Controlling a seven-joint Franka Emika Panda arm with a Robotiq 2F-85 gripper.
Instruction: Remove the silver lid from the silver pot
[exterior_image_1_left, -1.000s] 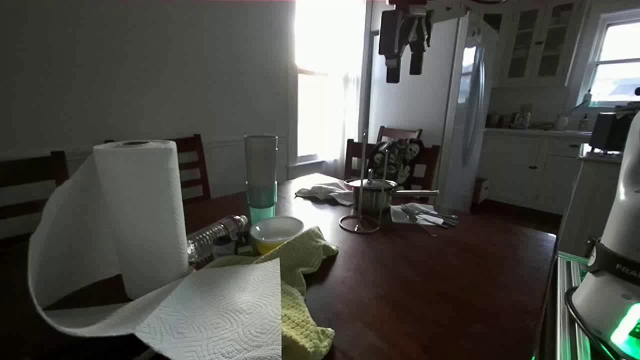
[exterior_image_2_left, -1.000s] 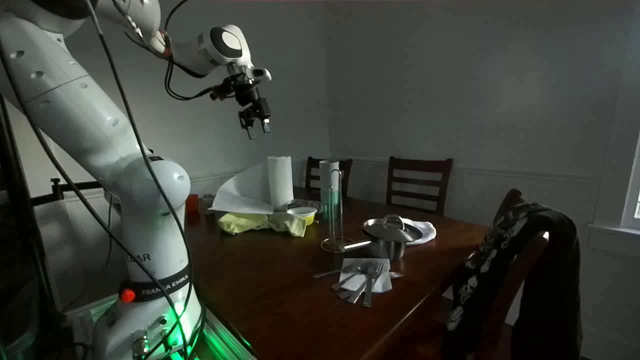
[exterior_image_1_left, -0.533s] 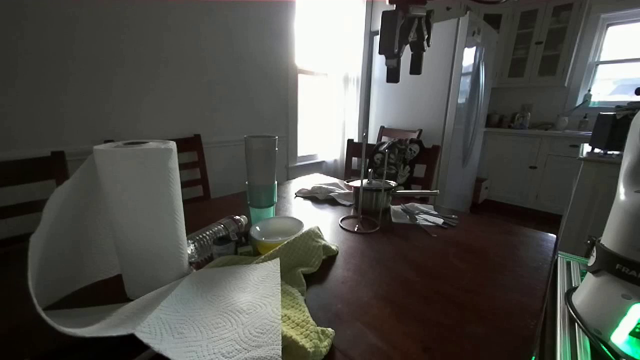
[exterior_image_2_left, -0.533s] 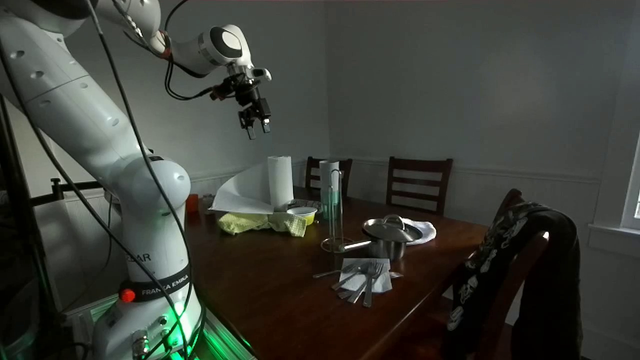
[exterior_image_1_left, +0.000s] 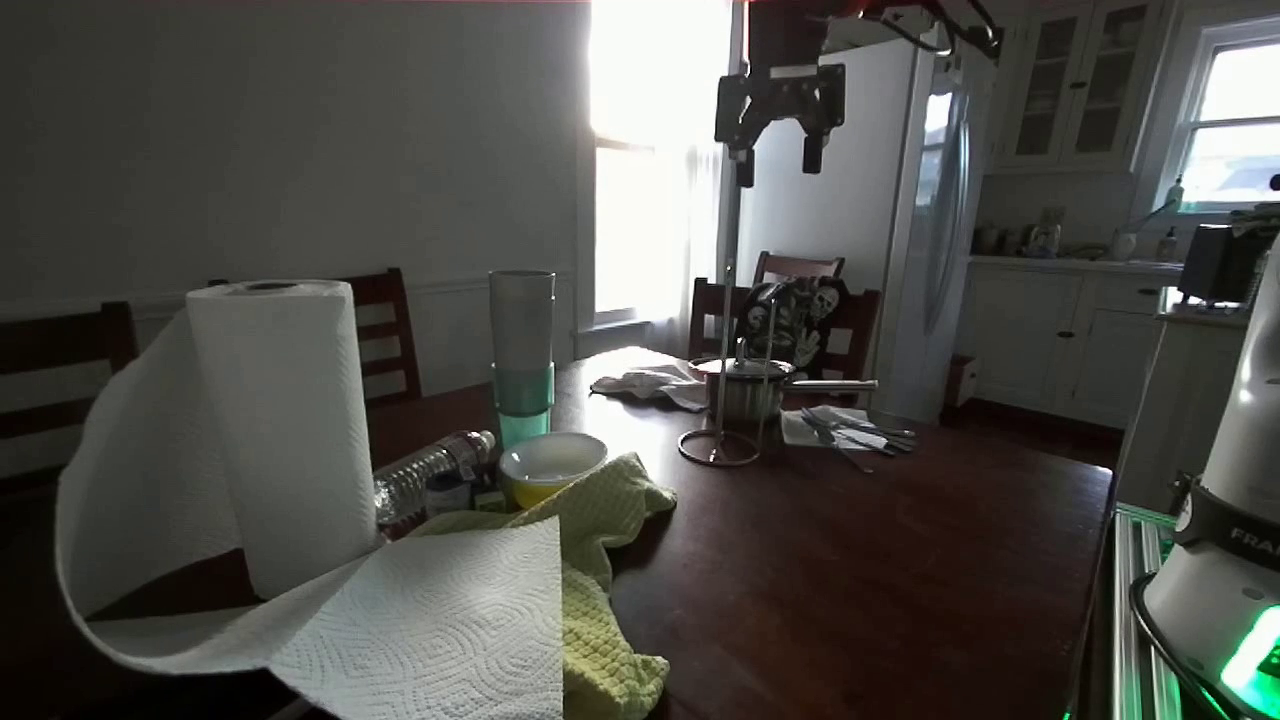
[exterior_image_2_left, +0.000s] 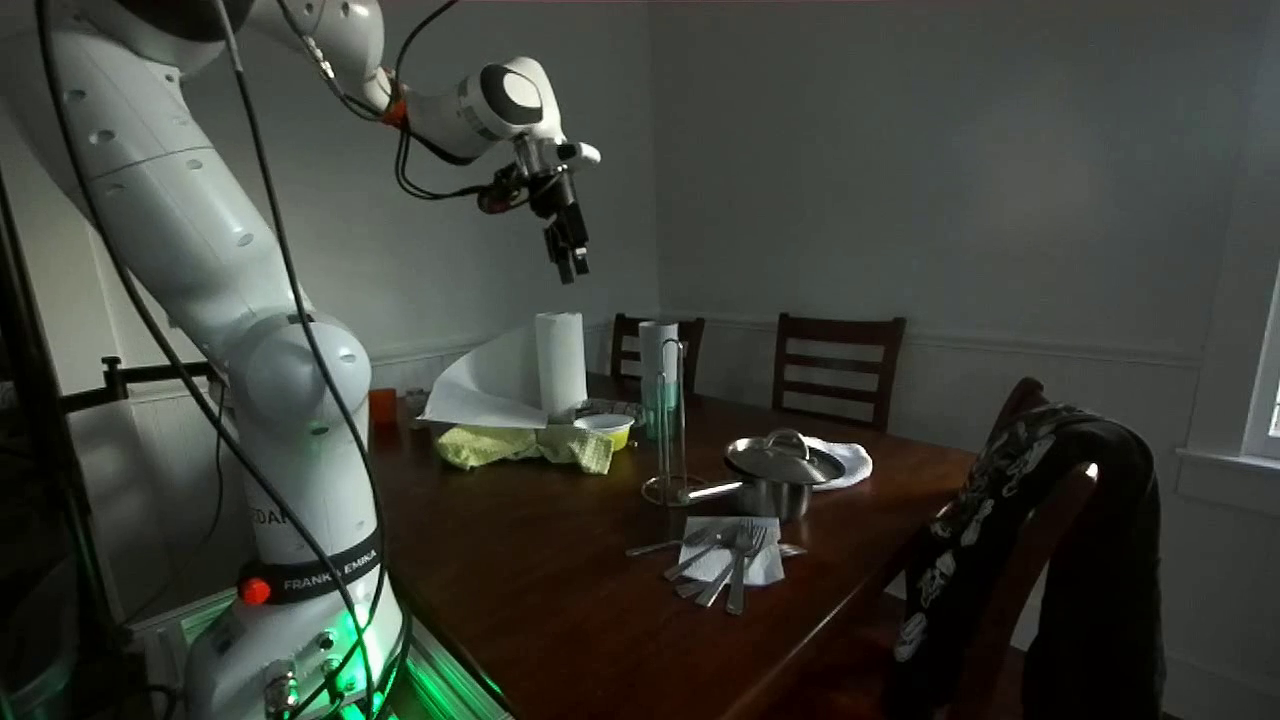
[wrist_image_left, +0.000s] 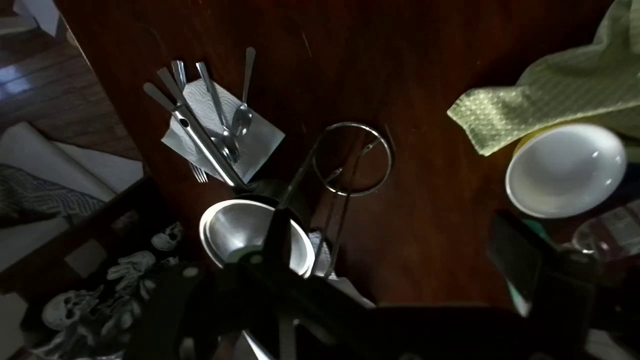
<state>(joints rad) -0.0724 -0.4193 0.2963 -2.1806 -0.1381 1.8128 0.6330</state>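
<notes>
The silver lid (exterior_image_2_left: 765, 460) lies on the silver pot (exterior_image_2_left: 785, 502), its loop handle upward and its rim reaching past the pot's side. In an exterior view the lid (exterior_image_1_left: 752, 369) and pot (exterior_image_1_left: 745, 402) stand partly behind a wire stand. My gripper (exterior_image_2_left: 574, 268) is open and empty, high above the table; it also shows in an exterior view (exterior_image_1_left: 779, 168). In the wrist view the gripper (wrist_image_left: 395, 242) has its fingers wide apart. The lid (wrist_image_left: 235, 225) shows there behind the left finger, which hides part of it. The pot's handle (wrist_image_left: 212, 152) points up and left.
A tall wire stand (exterior_image_2_left: 681, 430) is close beside the pot. Cutlery on a napkin (exterior_image_2_left: 770, 570) lies in front of it, a white cloth (exterior_image_2_left: 853, 464) behind. A paper towel roll (exterior_image_1_left: 290, 430), stacked tumblers (exterior_image_1_left: 522, 340), a bowl (exterior_image_1_left: 553, 458) and a yellow-green towel (exterior_image_1_left: 615, 520) share the table.
The arm was still between the earlier frames. Now my gripper has moved toward the pot's side of the table and turned about its axis, staying high and open. The lid and pot have not moved.
</notes>
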